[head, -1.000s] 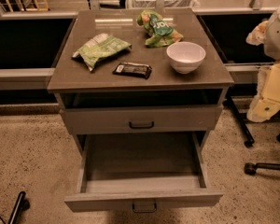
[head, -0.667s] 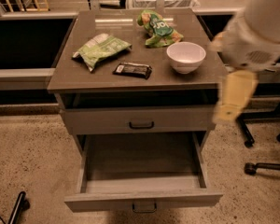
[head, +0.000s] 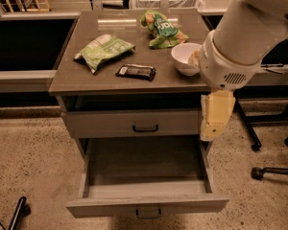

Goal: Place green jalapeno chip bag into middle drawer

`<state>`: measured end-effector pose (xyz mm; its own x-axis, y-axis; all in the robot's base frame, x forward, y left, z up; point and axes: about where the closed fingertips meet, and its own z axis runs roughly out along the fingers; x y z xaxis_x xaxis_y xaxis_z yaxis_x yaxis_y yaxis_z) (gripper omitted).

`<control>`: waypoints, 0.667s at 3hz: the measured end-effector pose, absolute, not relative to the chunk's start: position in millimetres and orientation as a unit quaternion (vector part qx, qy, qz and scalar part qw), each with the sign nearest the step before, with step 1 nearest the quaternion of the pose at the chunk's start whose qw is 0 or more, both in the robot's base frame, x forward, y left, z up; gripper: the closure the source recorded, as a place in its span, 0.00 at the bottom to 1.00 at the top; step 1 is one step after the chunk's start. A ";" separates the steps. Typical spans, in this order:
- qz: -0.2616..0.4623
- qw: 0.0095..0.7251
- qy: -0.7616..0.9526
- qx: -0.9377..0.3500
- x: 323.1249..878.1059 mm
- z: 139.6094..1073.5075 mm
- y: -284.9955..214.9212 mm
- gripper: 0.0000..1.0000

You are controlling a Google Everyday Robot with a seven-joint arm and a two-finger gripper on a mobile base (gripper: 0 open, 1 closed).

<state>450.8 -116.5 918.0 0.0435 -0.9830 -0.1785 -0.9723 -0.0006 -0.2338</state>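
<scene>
The green jalapeno chip bag (head: 103, 51), pale green foil, lies flat on the left of the cabinet top. The middle drawer (head: 149, 206) stands pulled out below, and its grey inside shows nothing in it. My gripper (head: 213, 123) hangs from the big white arm at the cabinet's right front corner, level with the upper drawer front (head: 110, 123). It is well to the right of the bag and holds nothing that I can see.
A brighter green crumpled bag (head: 161, 28) lies at the back of the top. A black snack bar (head: 136, 72) lies at the middle front. A white bowl (head: 183, 56) is partly behind my arm. Chair wheels (head: 257, 172) stand on the floor at right.
My arm has swung in from the right edge toward the cabinet and now covers its right front corner and part of the bowl. The objects on the top have not moved.
</scene>
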 end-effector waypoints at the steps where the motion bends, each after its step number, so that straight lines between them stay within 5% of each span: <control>1: -0.021 0.151 0.688 -0.709 452.2 918.9 -113.8 0.00; 2: -0.048 0.185 0.649 -0.737 492.3 928.5 -92.0 0.00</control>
